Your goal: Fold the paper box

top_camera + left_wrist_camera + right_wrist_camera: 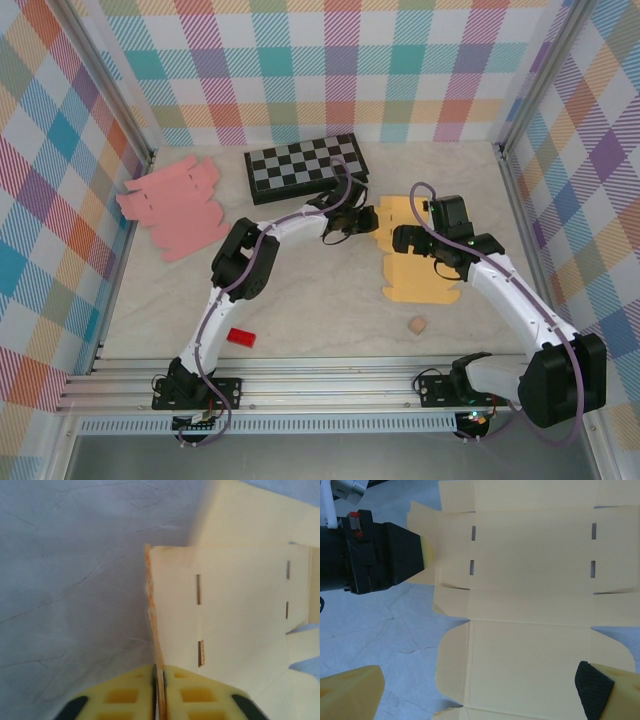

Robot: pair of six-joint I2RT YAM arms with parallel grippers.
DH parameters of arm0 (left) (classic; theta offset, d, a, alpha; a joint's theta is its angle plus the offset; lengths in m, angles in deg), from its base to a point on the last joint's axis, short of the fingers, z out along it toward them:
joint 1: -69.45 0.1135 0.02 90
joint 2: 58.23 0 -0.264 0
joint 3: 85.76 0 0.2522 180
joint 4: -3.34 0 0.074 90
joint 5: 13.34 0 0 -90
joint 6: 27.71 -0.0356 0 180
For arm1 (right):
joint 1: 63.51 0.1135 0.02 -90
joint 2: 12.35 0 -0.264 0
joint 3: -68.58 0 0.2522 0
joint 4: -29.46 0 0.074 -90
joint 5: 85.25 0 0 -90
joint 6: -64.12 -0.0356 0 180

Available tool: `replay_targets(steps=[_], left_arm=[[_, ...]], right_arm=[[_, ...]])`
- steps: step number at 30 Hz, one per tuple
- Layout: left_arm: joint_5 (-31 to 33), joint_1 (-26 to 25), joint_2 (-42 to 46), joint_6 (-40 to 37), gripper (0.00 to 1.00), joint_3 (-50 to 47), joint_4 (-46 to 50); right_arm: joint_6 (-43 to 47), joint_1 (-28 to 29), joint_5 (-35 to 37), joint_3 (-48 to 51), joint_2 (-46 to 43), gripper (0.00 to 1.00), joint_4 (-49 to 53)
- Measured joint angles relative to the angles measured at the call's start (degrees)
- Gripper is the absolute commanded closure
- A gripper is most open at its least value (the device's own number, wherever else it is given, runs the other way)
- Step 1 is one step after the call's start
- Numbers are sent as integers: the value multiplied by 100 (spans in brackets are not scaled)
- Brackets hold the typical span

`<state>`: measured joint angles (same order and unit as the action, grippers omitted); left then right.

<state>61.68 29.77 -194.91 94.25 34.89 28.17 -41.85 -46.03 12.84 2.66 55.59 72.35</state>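
Two arms meet over the yellow paper box (425, 282), lying flat and unfolded right of centre on the table (320, 320). The left gripper (158, 672) is clamped tight on the thin edge of a side flap (175, 610). The right gripper (477, 695) hangs wide open above the sheet, gripping nothing. The first fold has yet to start, and next the unfolded sheet needs lifting and turning. No walls stand, so the box holds nothing.
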Motion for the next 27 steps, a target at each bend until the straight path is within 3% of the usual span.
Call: replay_targets(steps=[6, 10, 17, 22, 27], left_arm=[[345, -22, 87, -345, 100, -125, 116], [826, -33, 758, -831, 100, -713, 284], [1412, -33, 2986, -1967, 100, -1878, 203], [1869, -35, 4481, -2750, 100, -2616, 195], [2223, -35, 5637, -3370, 100, -3362, 275]], right_arm=[[20, 0, 52, -2, -11, 4, -4], [275, 0, 90, -15, -133, 9, -188], [1281, 0, -481, -588, -243, 15, -750], [2485, 0, -1202, -1624, 188, 21, -909], [3869, 0, -2203, -1987, 529, 25, -1172]])
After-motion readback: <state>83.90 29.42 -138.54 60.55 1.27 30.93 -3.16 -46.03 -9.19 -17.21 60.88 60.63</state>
